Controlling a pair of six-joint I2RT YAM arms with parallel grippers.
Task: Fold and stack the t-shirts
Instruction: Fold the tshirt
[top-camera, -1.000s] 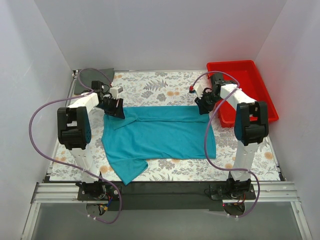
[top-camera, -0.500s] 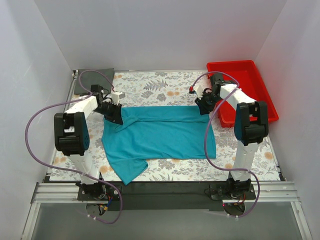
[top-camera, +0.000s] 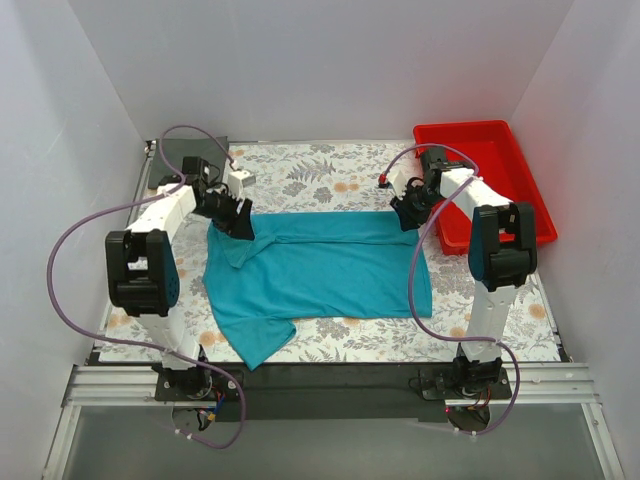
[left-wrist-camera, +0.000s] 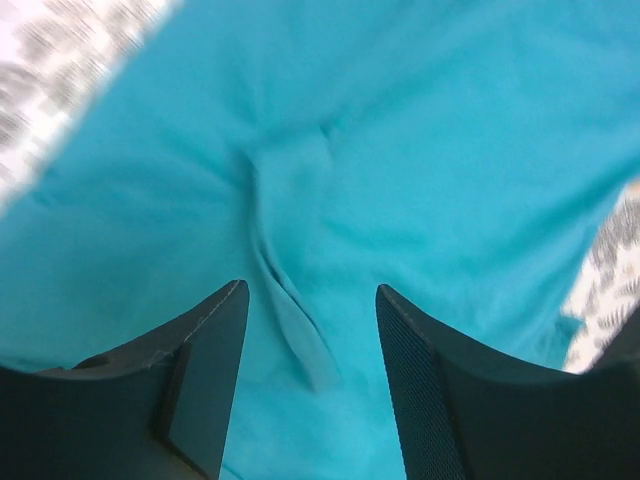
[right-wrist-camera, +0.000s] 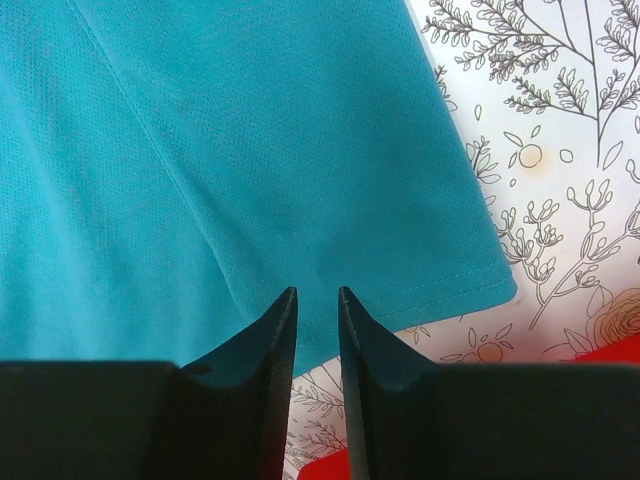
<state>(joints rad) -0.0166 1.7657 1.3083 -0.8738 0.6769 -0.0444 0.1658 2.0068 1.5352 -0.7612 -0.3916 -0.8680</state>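
- Sitting flat at the table's 11 o'clock corner, the dark grey t-shirt (top-camera: 175, 152) looks parked there out of the fold area, probably as the base of the stack.
- Left gripper (top-camera: 232, 215) hangs over the teal shirt's 10 o'clock corner, around the collar and shoulder. In the left wrist view its jaws are spread wide (left-wrist-camera: 310, 292), gripping nothing, with a raised ridge of cloth (left-wrist-camera: 290, 330) running between them. Likely lined up to pinch that ridge.
- Teal t-shirt (top-camera: 320, 270) lies spread across the middle of the floral table cloth (top-camera: 320, 170), mostly flat. One sleeve sticks out toward 7 o'clock, and there is some bunching at the 10 o'clock corner. Only partly folded and not stacked, so the task is early.
- Right gripper (top-camera: 408, 215) sits at the shirt's 2 o'clock corner, just inside the hem. In the right wrist view its jaws are narrow (right-wrist-camera: 317, 292), with teal cloth showing in the slit. Cannot tell if the cloth is really pinched. Likely placed there to anchor or lift that corner while the left side is taken.
- Red tray (top-camera: 490, 160) is at the table's 2 o'clock, beside the right arm and apart from the shirt.
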